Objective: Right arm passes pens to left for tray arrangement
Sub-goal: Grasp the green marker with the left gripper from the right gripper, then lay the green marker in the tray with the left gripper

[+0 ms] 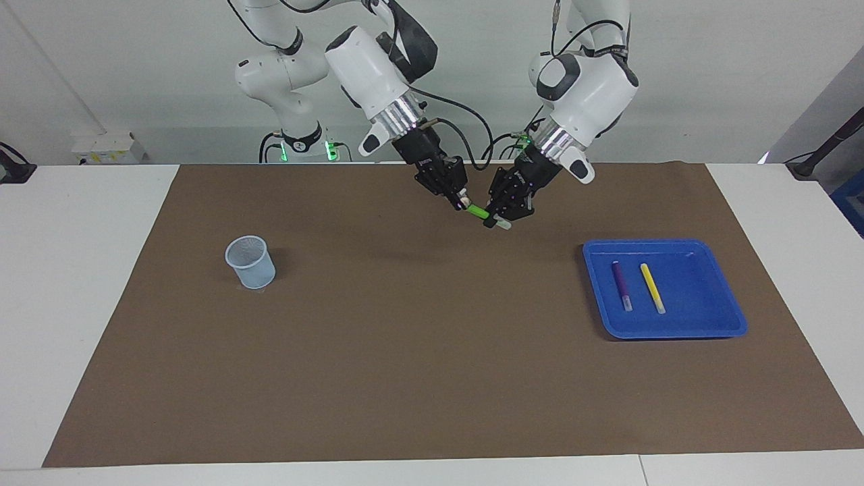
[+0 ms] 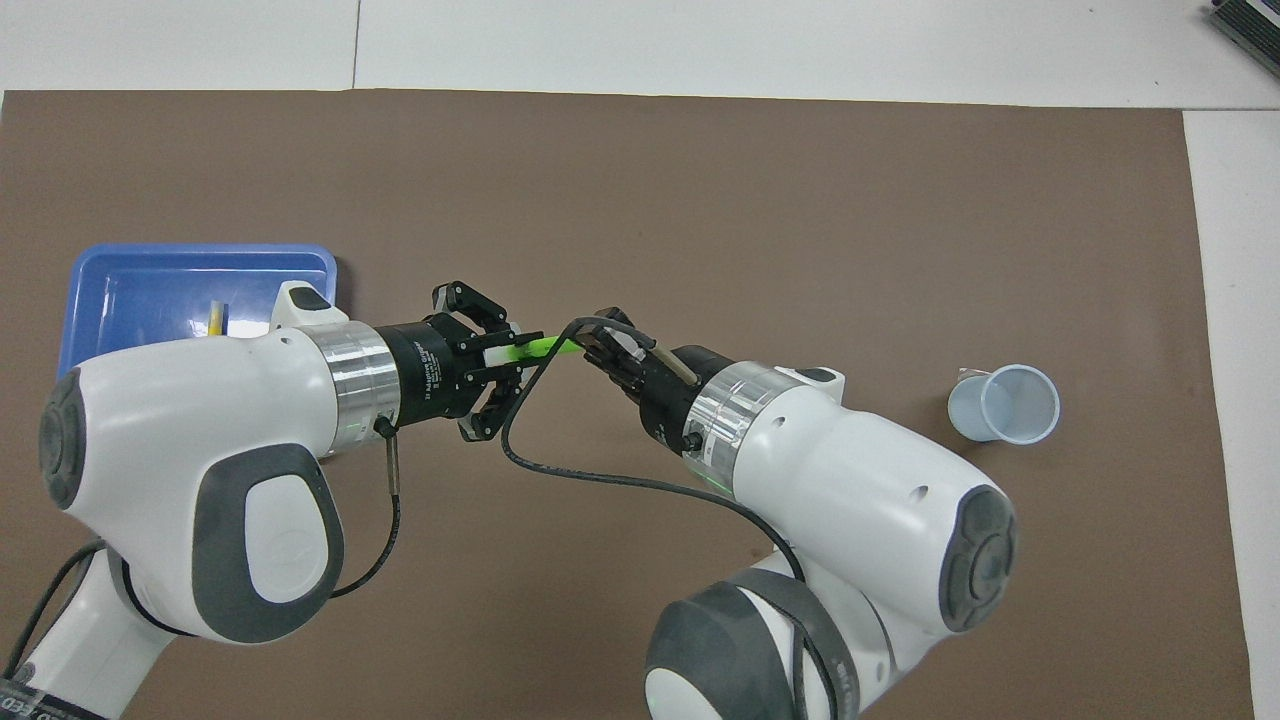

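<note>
My right gripper [image 1: 461,198] is shut on the green pen [image 1: 478,212] and holds it in the air over the mat's middle, close to the robots. My left gripper [image 1: 503,214] is shut too, its fingers on either side of the pen's pale end. In the overhead view the green pen [image 2: 540,347] spans from the right gripper [image 2: 603,347] to the left gripper [image 2: 508,357]. The blue tray [image 1: 709,324] lies toward the left arm's end. The purple pen [image 1: 622,285] and the yellow pen [image 1: 652,287] lie side by side in it.
A small pale blue mesh cup [image 1: 250,262] stands on the brown mat toward the right arm's end, also seen in the overhead view [image 2: 1005,403]. In the overhead view the left arm covers part of the tray [image 2: 150,290].
</note>
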### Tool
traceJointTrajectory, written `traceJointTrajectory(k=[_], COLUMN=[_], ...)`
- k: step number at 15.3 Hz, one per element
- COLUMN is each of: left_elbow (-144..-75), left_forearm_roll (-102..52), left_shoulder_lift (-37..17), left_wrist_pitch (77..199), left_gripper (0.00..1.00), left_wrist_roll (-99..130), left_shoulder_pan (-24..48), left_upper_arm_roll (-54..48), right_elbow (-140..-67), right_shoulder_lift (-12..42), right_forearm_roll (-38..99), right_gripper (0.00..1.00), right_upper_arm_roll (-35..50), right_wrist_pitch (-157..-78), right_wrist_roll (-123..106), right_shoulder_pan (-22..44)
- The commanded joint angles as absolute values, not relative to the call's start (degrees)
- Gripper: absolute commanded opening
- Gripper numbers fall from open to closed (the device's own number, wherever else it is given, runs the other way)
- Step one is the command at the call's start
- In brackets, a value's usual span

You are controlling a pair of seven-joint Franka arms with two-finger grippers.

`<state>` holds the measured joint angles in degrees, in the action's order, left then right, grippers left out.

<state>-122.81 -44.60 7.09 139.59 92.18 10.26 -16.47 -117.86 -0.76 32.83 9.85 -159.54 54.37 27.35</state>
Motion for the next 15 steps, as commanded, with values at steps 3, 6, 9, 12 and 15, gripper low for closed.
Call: traceJointTrajectory(k=[3, 6, 9, 12, 15], left_elbow=[-124.2, -124.3, -124.3, -124.3, -124.2], left_forearm_roll=[-45.3, -45.1, -44.3, -33.1, -26.0], left_shoulder_lift=[8.7, 9.1, 10.5, 11.2, 11.9], left_wrist_pitch=[139.9, 134.8, 124.9, 117.4, 111.0], left_gripper=[0.0, 0.0, 0.0, 0.0, 0.0], left_wrist_roll=[91.1, 78.0, 58.6, 43.8, 31.1], left_shoulder_pan=[10.2, 8.4, 5.5, 5.4, 4.8], left_upper_arm_roll=[-15.8, -15.5, -15.5, -15.5, -15.2], right_elbow=[-116.9, -113.0, -112.9, -112.9, -111.8], right_shoulder_lift=[-1.6, -1.0, -1.1, -1.6, -2.1], right_forearm_roll=[33.9, 33.0, 32.9, 26.6, 14.2], right_gripper=[1.0, 1.0, 1.0, 1.0, 1.0], right_upper_arm_roll=[9.8, 9.8, 9.7, 9.7, 9.7], right_wrist_pitch=[-154.0, -141.9, -134.9, -129.0, -119.4], right_wrist_roll=[52.8, 39.1, 22.7, 16.2, 10.9], right_shoulder_pan=[25.3, 19.5, 14.0, 10.8, 7.5])
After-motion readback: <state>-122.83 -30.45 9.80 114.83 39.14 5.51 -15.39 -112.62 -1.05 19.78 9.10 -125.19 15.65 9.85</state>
